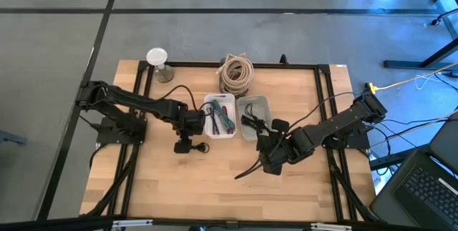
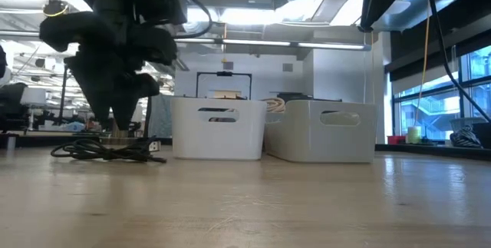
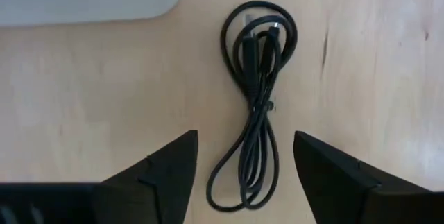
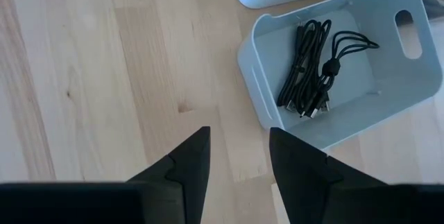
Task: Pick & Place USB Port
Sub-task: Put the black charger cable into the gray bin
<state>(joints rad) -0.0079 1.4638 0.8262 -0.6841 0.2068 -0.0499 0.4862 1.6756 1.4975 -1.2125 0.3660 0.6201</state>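
Observation:
A bundled black USB cable lies flat on the wooden table, in front of the left white bin. My left gripper is open and points down over it. Its fingers stand on either side of the cable's looped end without touching. In the low view the left gripper hangs just above the cable. My right gripper is open and empty over bare wood, near the right white bin. That bin holds several black cables.
The left bin holds coloured cables, and the two bins stand side by side. A coil of beige rope and a white spool sit at the far edge. Bare wood lies toward the table's near edge.

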